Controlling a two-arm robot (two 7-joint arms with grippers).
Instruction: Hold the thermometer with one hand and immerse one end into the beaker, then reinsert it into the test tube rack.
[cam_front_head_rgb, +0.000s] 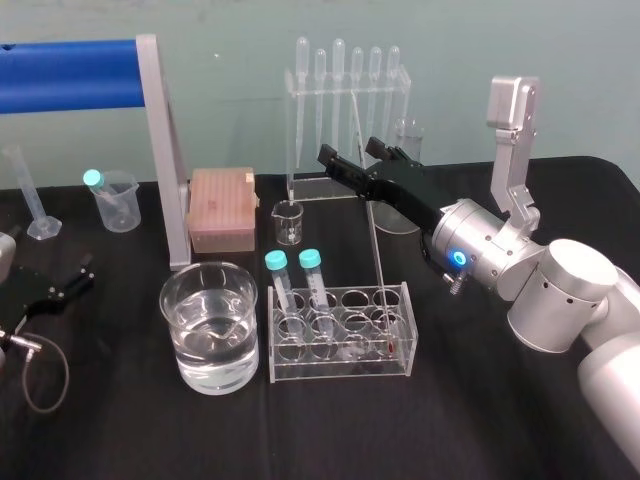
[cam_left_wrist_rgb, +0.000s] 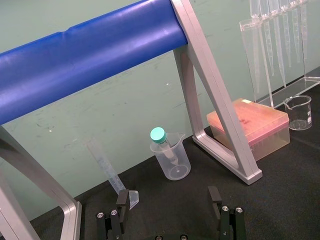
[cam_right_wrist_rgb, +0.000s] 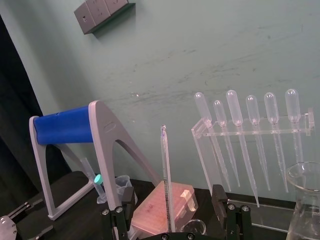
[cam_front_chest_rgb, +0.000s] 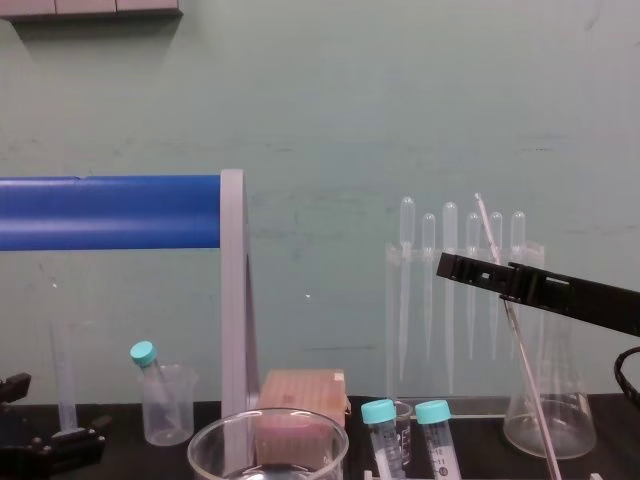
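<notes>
The thermometer (cam_front_head_rgb: 374, 250) stands tilted in the clear test tube rack (cam_front_head_rgb: 400, 330), its red tip (cam_front_head_rgb: 385, 347) low in a front right hole. My right gripper (cam_front_head_rgb: 346, 150) is open around the rod's upper part, one finger on each side and neither touching. In the right wrist view the thermometer (cam_right_wrist_rgb: 166, 185) rises in the middle of the gap of the right gripper (cam_right_wrist_rgb: 172, 192). The chest view shows the thermometer (cam_front_chest_rgb: 520, 350) crossing behind the right gripper (cam_front_chest_rgb: 450, 268). The water-filled beaker (cam_front_head_rgb: 210, 325) stands left of the rack. My left gripper (cam_front_head_rgb: 78, 275) rests open and empty at the table's left.
Two teal-capped tubes (cam_front_head_rgb: 295, 285) stand in the rack's left holes. Behind are a pipette stand (cam_front_head_rgb: 345, 100), a small glass beaker (cam_front_head_rgb: 288, 222), a pink tip box (cam_front_head_rgb: 222, 207) and a conical flask (cam_front_chest_rgb: 550, 400). A blue roller frame (cam_front_head_rgb: 70, 75), plastic beaker (cam_front_head_rgb: 115, 200) and measuring cylinder (cam_front_head_rgb: 35, 195) stand left.
</notes>
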